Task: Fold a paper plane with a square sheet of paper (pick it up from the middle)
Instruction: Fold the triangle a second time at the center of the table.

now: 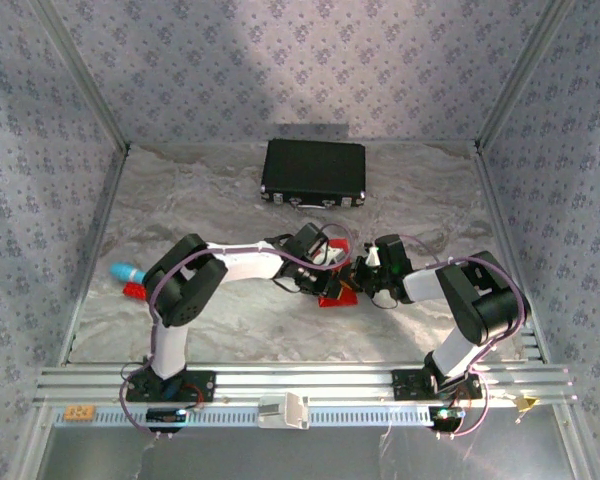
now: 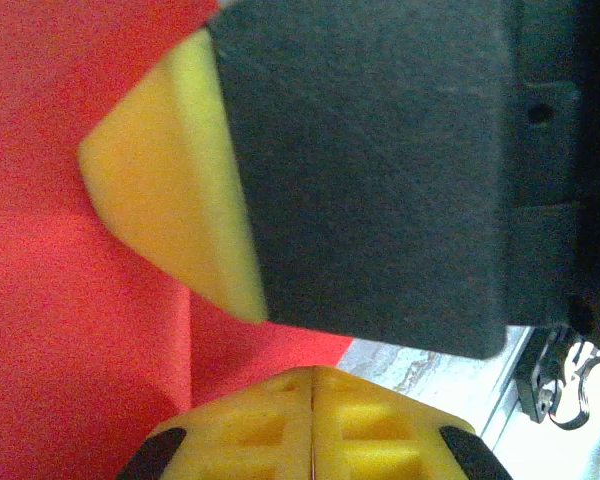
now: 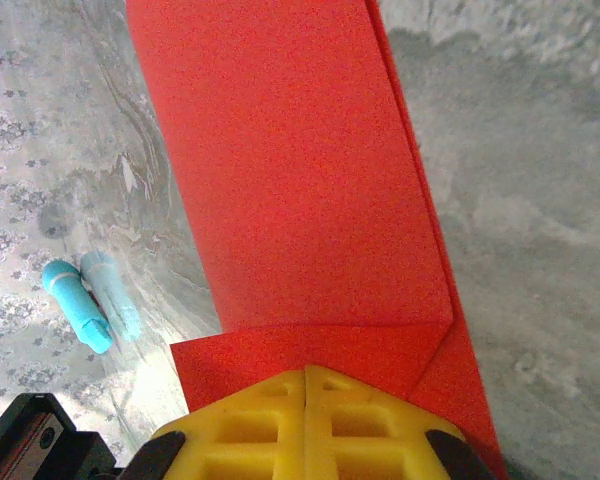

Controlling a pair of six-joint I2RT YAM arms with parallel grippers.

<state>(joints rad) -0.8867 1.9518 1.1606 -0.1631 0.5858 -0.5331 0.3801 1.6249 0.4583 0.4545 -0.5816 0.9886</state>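
The square sheet of paper is bright red and lies folded on the table between the two arms. In the right wrist view the paper runs away from the tips as a long panel, with a creased flap across its near end. My right gripper is shut, its yellow tips resting on that flap. The left gripper is shut at the edge of the paper, and a thin red line shows in the seam. The right gripper's yellow finger is close in front of it. Both grippers meet over the paper.
A black case lies at the back middle of the table. A small turquoise object sits at the left beside a small red piece. Patterned walls enclose the marbled table.
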